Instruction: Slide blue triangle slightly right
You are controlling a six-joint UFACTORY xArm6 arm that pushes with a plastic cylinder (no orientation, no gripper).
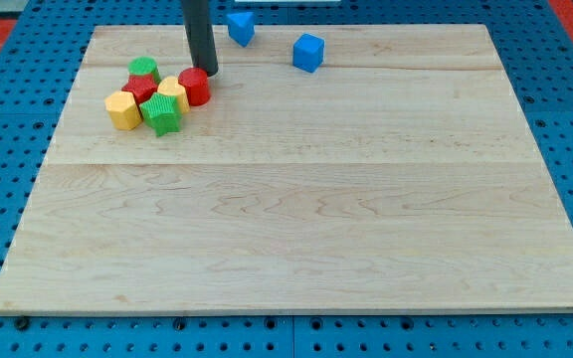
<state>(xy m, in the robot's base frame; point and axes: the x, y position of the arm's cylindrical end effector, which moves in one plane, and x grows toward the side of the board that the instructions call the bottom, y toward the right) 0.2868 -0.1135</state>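
Note:
The blue triangle [241, 27] lies near the board's top edge, left of centre. A blue cube [308, 52] sits to its lower right. My tip [207, 71] stands on the board below and left of the blue triangle, apart from it, right at the top edge of a red cylinder [196, 87].
A tight cluster sits at the upper left: a green block [144, 70], a red block [141, 88], a yellow block [172, 94], a yellow hexagonal block [122, 109] and a green block [163, 115]. The wooden board [296, 199] lies on a blue pegboard.

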